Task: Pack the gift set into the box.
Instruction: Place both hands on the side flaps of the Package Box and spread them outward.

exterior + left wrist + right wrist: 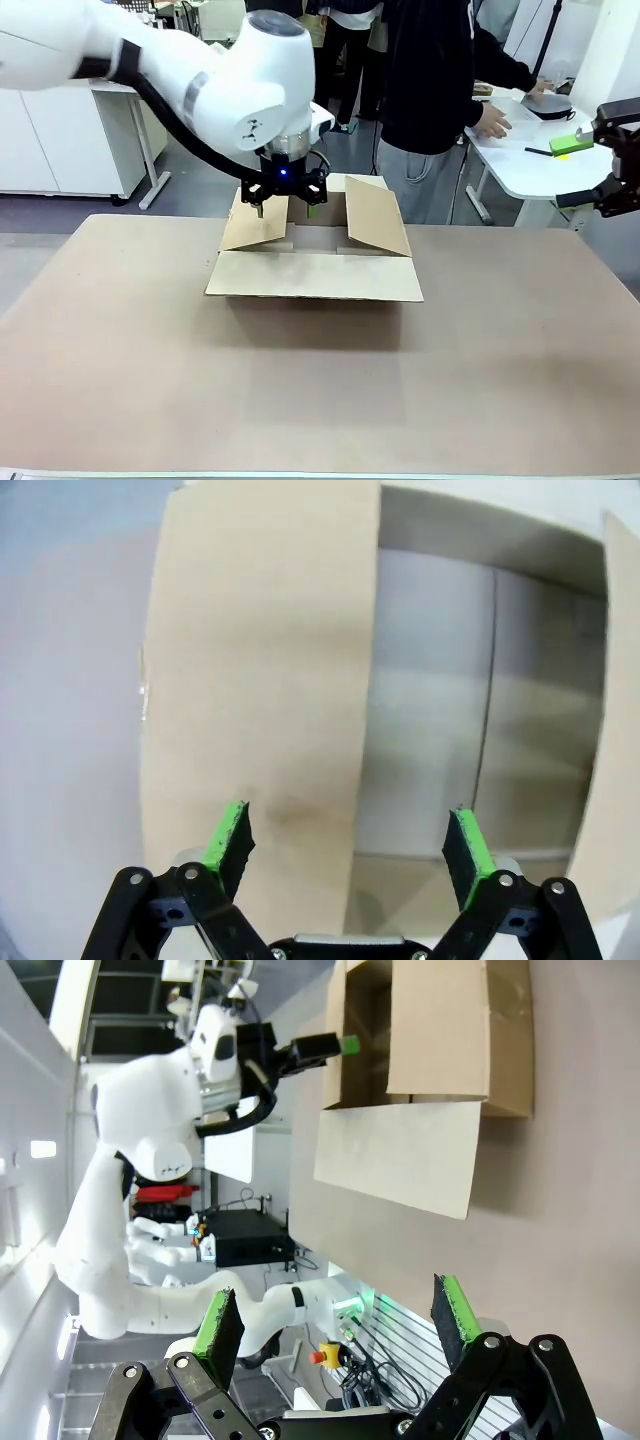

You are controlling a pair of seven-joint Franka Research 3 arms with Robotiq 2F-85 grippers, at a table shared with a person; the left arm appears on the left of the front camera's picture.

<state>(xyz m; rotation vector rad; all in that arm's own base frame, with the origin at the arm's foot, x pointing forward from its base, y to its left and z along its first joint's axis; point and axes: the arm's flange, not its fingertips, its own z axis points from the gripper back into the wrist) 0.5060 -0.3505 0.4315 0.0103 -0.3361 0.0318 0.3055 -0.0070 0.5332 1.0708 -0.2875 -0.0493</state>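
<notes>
The box (315,275) stands open at the far middle of the table, with its front flap folded down flat and its side flaps raised. My left gripper (285,208) hangs open just above the box's left flap, near the back edge. In the left wrist view this gripper (347,830) has nothing between its green pads, and the left flap (260,680) and the pale inside of the box lie below. My right gripper (585,172) is held open in the air at the far right; in its own view the gripper (340,1310) is empty and the box (440,1030) is far off. The gift set is out of view.
A person in a dark top (430,80) stands behind the box, one hand resting on a white side table (530,150) at the far right. The brown tabletop (320,400) stretches bare in front of the box.
</notes>
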